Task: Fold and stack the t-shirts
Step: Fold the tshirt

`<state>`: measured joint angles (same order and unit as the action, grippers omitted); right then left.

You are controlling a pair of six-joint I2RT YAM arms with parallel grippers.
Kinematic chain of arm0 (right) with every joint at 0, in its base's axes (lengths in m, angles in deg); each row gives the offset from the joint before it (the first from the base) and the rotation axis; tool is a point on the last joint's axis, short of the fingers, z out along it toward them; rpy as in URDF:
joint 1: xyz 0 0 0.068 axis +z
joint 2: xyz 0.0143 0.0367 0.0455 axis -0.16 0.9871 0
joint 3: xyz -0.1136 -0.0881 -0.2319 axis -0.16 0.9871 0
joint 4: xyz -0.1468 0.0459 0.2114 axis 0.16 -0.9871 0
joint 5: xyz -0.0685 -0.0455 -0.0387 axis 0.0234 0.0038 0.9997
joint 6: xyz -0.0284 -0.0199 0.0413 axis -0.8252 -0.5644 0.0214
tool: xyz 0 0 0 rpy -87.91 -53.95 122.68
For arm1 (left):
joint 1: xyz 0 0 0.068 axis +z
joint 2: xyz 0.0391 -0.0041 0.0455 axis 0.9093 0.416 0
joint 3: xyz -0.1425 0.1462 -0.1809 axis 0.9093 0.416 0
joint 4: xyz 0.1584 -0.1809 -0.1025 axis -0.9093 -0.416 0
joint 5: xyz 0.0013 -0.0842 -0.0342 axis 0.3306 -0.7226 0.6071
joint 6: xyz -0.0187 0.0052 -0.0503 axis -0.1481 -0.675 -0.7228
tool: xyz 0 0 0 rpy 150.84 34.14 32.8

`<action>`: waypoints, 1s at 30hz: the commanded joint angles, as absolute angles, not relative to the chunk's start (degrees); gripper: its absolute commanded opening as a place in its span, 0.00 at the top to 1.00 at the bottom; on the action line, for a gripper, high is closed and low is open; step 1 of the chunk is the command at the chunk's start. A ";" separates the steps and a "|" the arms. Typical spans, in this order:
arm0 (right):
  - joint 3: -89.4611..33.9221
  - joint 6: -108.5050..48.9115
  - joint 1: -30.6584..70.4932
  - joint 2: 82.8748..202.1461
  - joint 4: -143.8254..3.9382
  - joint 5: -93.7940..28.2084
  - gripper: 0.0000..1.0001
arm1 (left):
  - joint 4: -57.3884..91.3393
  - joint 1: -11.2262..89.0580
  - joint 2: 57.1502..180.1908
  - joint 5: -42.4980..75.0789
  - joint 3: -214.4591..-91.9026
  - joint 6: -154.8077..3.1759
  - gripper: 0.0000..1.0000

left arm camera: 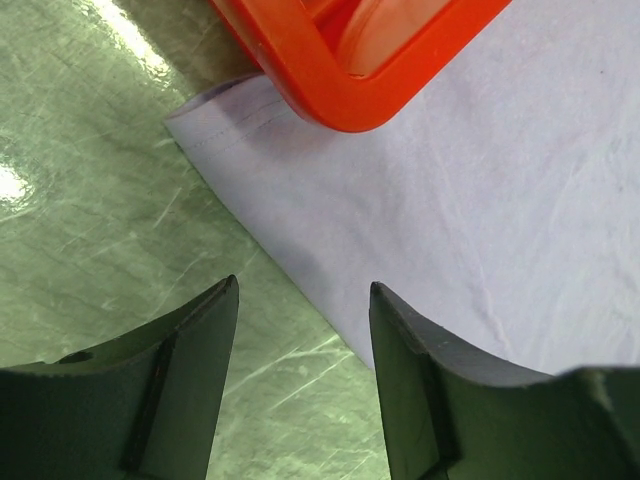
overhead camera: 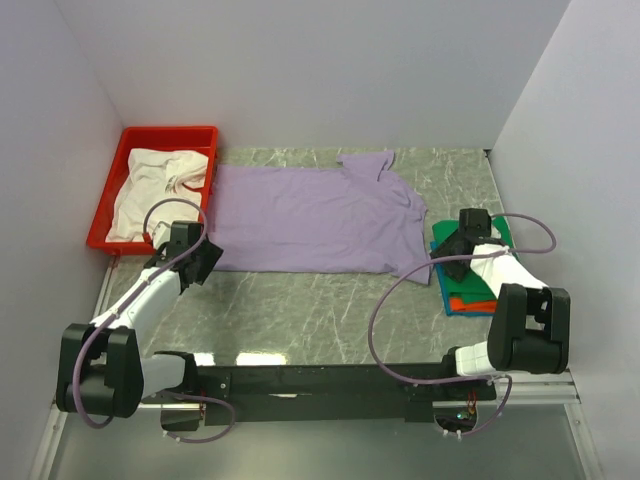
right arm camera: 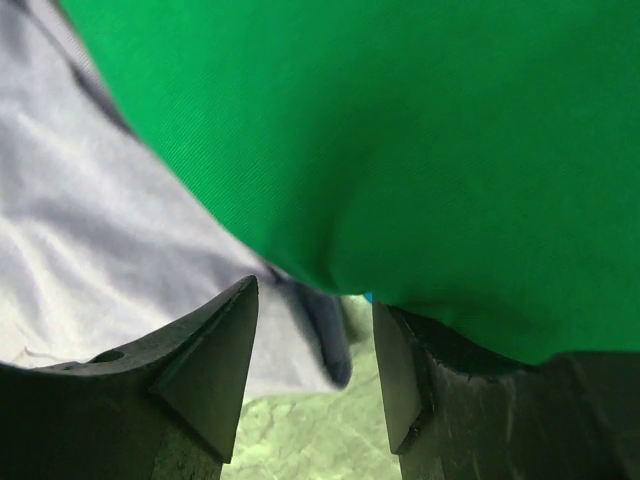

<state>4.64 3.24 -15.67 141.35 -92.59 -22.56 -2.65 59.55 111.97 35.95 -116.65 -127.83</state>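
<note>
A large lavender t-shirt (overhead camera: 310, 215) lies spread flat on the table. A white t-shirt (overhead camera: 160, 185) is crumpled in the red tray (overhead camera: 170, 135). At the right a stack of folded shirts has green (overhead camera: 462, 283) on top, with orange (overhead camera: 468, 301) and blue (overhead camera: 470, 311) edges below. My left gripper (overhead camera: 205, 265) is open at the lavender shirt's near-left corner, its jaws either side of the hem edge (left arm camera: 303, 290). My right gripper (overhead camera: 447, 258) is open and empty at the stack's left edge (right arm camera: 315, 290), between the green shirt (right arm camera: 400, 130) and the lavender sleeve (right arm camera: 120, 230).
The red tray's corner (left arm camera: 340, 90) rests on the lavender shirt (left arm camera: 450, 200), just beyond my left fingers. The green marble table (overhead camera: 320, 310) is bare in front of the shirt. White walls close in the left, back and right sides.
</note>
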 commanded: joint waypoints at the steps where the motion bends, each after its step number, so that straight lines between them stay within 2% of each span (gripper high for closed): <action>1: 6.47 3.29 -18.78 142.20 -90.79 -20.23 0.43 | -1.65 59.35 110.15 35.71 -116.08 -126.90 0.40; 7: 6.56 2.06 -23.00 141.59 -90.97 -19.70 0.43 | -1.56 59.35 109.18 36.06 -115.03 -127.25 0.39; 12: 6.03 1.88 -22.92 138.96 -91.76 -24.09 0.44 | -1.12 59.35 108.22 36.59 -113.53 -127.87 0.41; 22: 13.76 4.43 -16.95 126.21 -92.20 -27.34 0.45 | -3.85 59.79 105.49 43.18 -111.69 -129.98 0.43; 26: 16.84 6.19 -14.93 124.10 -90.71 -27.96 0.48 | -2.97 62.07 106.54 41.87 -111.51 -129.54 0.44; 30: 17.98 7.24 -12.47 125.76 -87.99 -28.93 0.55 | -2.01 63.39 107.60 41.34 -111.51 -128.75 0.44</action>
